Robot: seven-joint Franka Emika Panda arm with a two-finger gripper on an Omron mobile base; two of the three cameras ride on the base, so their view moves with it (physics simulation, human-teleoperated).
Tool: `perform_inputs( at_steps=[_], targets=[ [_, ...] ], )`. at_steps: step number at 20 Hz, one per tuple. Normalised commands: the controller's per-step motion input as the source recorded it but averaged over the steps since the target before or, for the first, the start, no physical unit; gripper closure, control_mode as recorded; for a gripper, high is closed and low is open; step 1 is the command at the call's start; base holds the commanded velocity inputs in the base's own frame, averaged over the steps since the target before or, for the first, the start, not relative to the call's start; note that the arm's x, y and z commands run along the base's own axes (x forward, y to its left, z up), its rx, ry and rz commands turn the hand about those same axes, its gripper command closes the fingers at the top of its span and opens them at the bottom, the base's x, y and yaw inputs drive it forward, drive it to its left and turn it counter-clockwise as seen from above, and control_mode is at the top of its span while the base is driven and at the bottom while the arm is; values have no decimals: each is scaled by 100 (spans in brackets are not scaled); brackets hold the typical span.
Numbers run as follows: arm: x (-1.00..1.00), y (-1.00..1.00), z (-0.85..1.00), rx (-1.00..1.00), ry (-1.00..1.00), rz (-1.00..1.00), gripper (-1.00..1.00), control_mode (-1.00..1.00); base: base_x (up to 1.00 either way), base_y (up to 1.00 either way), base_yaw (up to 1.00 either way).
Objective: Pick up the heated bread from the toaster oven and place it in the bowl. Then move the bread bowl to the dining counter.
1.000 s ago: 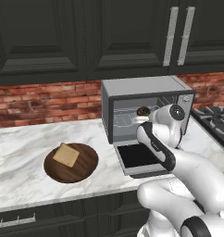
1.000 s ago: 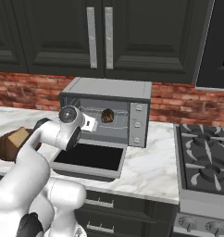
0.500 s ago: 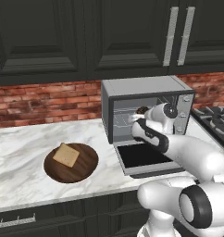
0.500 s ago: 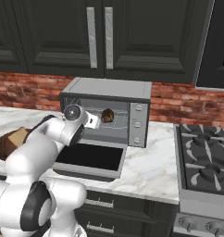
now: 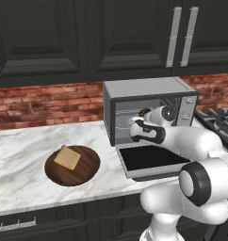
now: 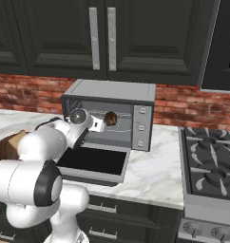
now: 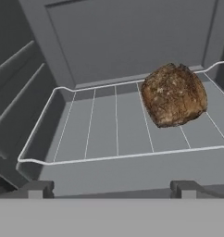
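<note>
The toaster oven (image 5: 149,96) (image 6: 112,92) stands on the marble worktop with its glass door (image 5: 151,160) dropped flat. The heated bread (image 7: 174,95) (image 6: 110,118), a dark brown lump, lies on the wire rack (image 7: 86,134) toward its right side. My gripper (image 7: 111,190) (image 5: 137,126) (image 6: 99,124) is open at the oven mouth. Its fingertips (image 7: 37,189) stand wide apart, short of the rack, with nothing between them. The dark wooden bowl (image 5: 85,167) sits left of the oven; my arm partly hides it at the left edge (image 6: 2,151). The dining counter is out of view.
A flat tan slice (image 5: 67,157) lies in the bowl. The open door ends just short of the worktop's front edge. A gas stove (image 6: 212,161) (image 5: 222,117) lies right of the oven. Dark cabinets (image 5: 134,33) hang above, with a brick wall (image 5: 45,101) behind.
My hand has swung left across the oven front and in toward its opening, so it now faces the rack. The jaws stayed open; bread and bowl have not moved.
</note>
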Motion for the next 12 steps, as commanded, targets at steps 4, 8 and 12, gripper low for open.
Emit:
perform_inputs(
  at_steps=[4, 8, 12],
  targets=[
    [22, 0, -24, 0, 0, 0, -100, -100, 0, 0, 0],
    [10, 0, -34, 0, 0, 0, -100, -100, 0, 0, 0],
    [16, 0, -16, 0, 0, 0, -100, -100, 0, 0, 0]
  ],
)
